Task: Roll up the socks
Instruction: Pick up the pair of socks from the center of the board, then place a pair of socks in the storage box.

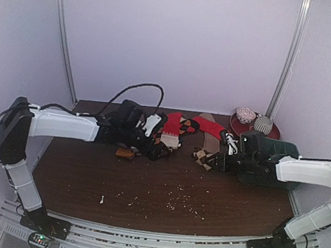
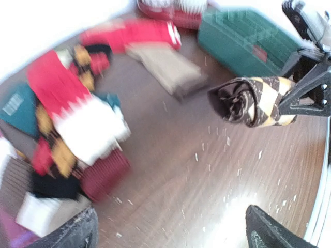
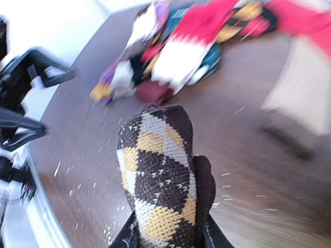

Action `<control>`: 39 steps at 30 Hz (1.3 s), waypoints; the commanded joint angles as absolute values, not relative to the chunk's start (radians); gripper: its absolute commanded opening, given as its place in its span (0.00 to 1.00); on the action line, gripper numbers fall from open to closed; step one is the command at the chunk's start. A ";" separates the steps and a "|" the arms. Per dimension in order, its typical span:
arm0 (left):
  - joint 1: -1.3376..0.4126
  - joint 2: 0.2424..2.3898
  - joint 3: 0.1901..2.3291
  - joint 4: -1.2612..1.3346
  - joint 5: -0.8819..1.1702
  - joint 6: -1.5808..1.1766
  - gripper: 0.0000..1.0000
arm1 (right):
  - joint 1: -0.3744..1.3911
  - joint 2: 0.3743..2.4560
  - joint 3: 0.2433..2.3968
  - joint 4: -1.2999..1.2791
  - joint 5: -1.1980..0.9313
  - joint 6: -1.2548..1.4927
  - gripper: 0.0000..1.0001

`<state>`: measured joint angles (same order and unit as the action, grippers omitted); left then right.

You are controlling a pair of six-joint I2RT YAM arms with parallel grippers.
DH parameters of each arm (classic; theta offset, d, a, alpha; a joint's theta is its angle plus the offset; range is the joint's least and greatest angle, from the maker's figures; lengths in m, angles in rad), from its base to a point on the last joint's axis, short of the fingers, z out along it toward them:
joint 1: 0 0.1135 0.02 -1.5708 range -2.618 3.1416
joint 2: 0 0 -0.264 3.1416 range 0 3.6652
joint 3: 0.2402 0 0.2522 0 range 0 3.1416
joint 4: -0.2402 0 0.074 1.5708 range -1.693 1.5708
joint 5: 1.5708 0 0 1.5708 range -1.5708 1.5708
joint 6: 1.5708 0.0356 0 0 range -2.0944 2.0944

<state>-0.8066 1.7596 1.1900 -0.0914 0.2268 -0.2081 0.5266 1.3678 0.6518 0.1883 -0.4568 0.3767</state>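
Observation:
The dark brown argyle sock (image 3: 158, 181) with tan diamonds is rolled into a bundle, and my right gripper (image 3: 168, 240) is shut on it, holding it just above the table. From overhead that bundle (image 1: 204, 158) pokes out left of the right gripper (image 1: 218, 159). The left wrist view shows the same roll (image 2: 253, 101) at the upper right. The red sock with a white-and-red cuff (image 1: 172, 130) lies in a heap of other socks (image 2: 72, 119). My left gripper (image 1: 157, 148) hovers beside that heap, open and empty (image 2: 173, 237).
A green box (image 1: 268, 164) sits under the right arm. A red plate (image 1: 274, 132) at the back right holds two rolled sock balls (image 1: 253, 119). Another red sock (image 1: 210, 126) and a beige sock (image 1: 209, 143) lie mid-table. Crumbs (image 1: 175, 205) dot the front.

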 commanded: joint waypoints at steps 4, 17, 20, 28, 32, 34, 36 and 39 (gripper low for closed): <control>-0.801 1.635 1.079 0.158 0.052 -0.259 0.98 | 0.425 1.113 0.728 -0.175 -0.074 0.434 0.00; -0.740 1.550 0.958 0.434 0.129 -0.367 0.98 | 0.117 1.092 0.709 -0.182 -0.024 0.397 0.00; -0.738 1.562 0.954 0.431 0.153 -0.353 0.98 | 0.107 1.149 0.728 -0.122 -0.019 0.395 0.00; -0.737 1.600 0.961 0.391 0.211 -0.344 0.98 | 0.100 1.348 0.802 0.018 -0.010 0.431 0.00; -0.739 1.567 0.927 0.428 0.234 -0.348 0.98 | 0.100 1.381 0.826 0.058 0.036 0.427 0.00; -0.737 1.562 0.926 0.424 0.235 -0.342 0.98 | 0.100 1.402 0.837 0.067 0.035 0.428 0.00; -0.738 1.562 0.928 0.416 0.235 -0.335 0.98 | 0.100 1.427 0.844 0.071 0.031 0.428 0.00; -0.737 1.565 0.929 0.405 0.238 -0.333 0.98 | 0.100 1.460 0.847 0.077 0.014 0.433 0.00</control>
<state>-0.7395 1.5925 0.9314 0.3706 0.2146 -0.3393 0.1059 1.4220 0.8284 0.0402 -0.0006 0.4198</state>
